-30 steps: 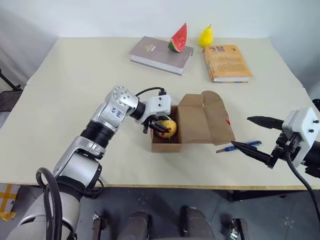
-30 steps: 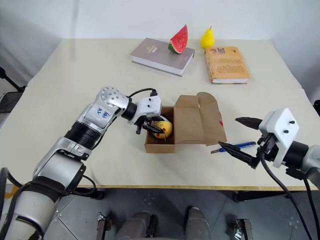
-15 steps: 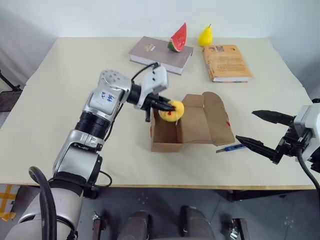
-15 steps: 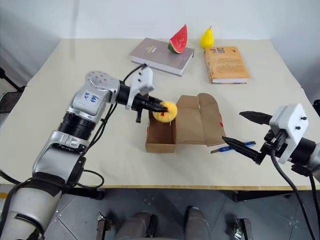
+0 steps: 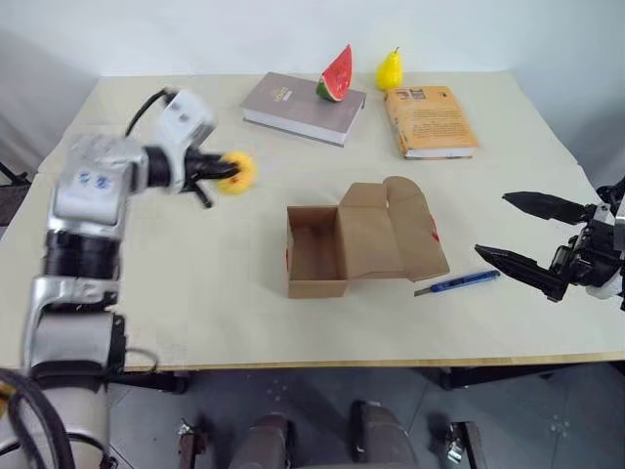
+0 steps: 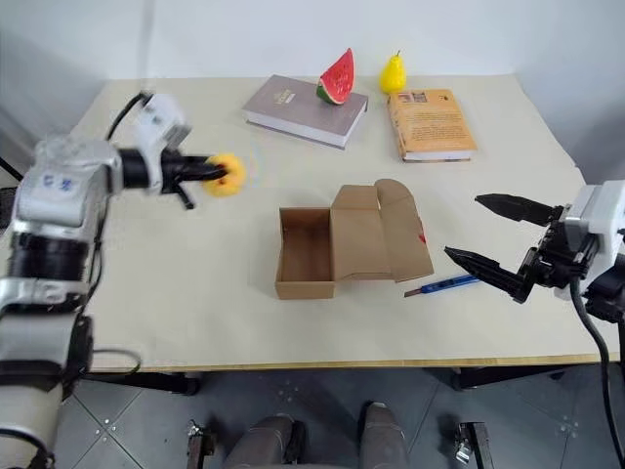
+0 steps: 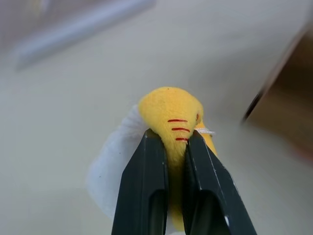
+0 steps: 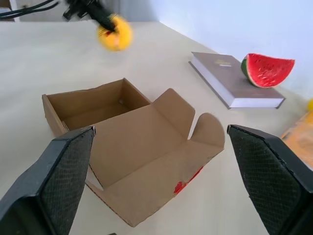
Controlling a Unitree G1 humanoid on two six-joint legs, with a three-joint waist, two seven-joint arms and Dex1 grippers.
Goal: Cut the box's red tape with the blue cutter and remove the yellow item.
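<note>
The brown box (image 5: 317, 288) lies open in the middle of the table, its inside bare and its flaps folded out to the right. Bits of red tape (image 5: 434, 232) show on the flap's edge. The blue cutter (image 5: 457, 283) lies on the table just right of the flaps. My left gripper (image 5: 227, 174) is shut on the yellow item (image 5: 237, 173), a round yellow plush with a white part (image 7: 112, 161), held in the air well left of the box. My right gripper (image 5: 493, 225) stands open beside the cutter, holding nothing.
At the back of the table a grey book (image 5: 293, 103) carries a watermelon slice (image 5: 335, 76). A yellow pear (image 5: 389, 70) and an orange book (image 5: 430, 119) lie to its right. The table's front edge runs close under the box.
My left gripper closed on the yellow item, lifted it out of the box and swung it far to the left. The right gripper stayed open in about the same place.
</note>
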